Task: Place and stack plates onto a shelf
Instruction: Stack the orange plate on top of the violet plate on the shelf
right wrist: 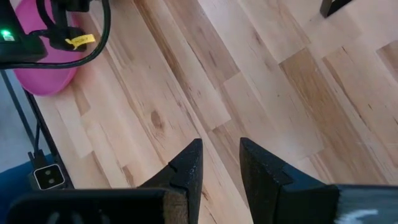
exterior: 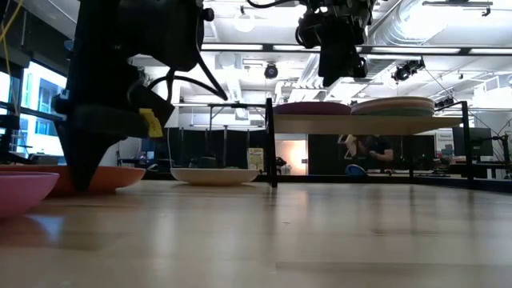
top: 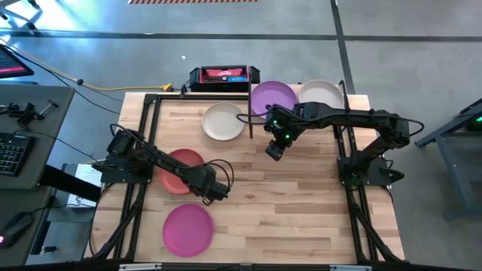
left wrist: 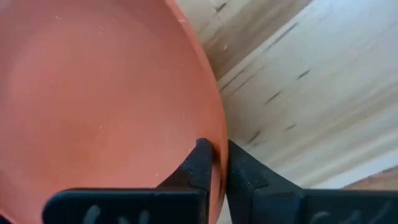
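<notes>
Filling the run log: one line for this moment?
left gripper: shut on coral red plate rim | right gripper: open, empty, above tabletop

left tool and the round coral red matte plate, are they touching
Touching. The left wrist view shows the left tool with one finger on each side of the round coral red matte plate's rim, pinching it with no gap.

On the tabletop (exterior: 320, 232), the left pincer (exterior: 88, 172) sits low at the coral red plate (exterior: 120, 176), beside the magenta plate (exterior: 20, 192). A cream plate (exterior: 214, 174) lies farther back. The shelf (exterior: 360, 124) carries a purple plate (exterior: 312, 107) and a stack (exterior: 392, 106). The right pincer (exterior: 336, 60) hangs above.
</notes>
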